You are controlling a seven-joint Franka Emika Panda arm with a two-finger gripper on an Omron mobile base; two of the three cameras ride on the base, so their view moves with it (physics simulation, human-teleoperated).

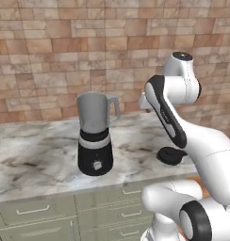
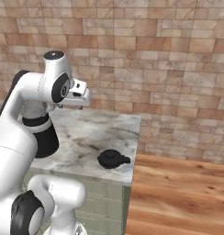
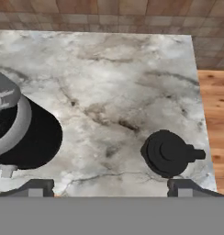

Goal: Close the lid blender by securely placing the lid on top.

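The blender [image 1: 94,136] stands on the marble counter with its grey jar uncovered and its handle to the right. In the hand view I look down on the blender [image 3: 17,133] at the left edge. The black lid [image 1: 171,155] lies flat on the counter to the blender's right, near the front corner, knob up; the lid [image 3: 169,153] has its tab pointing right. My gripper [image 3: 111,187] hovers high above the counter between the two, open and holding nothing, its fingertips [image 3: 187,187] wide apart. From the right base camera the gripper [image 2: 70,106] hangs well above the lid [image 2: 111,159].
The counter [image 2: 86,133] ends just right of the lid, with wooden floor [image 2: 178,193] beyond the drop. A brick wall [image 1: 65,56] runs along the back. Drawers [image 1: 36,209] sit below the counter's front edge.
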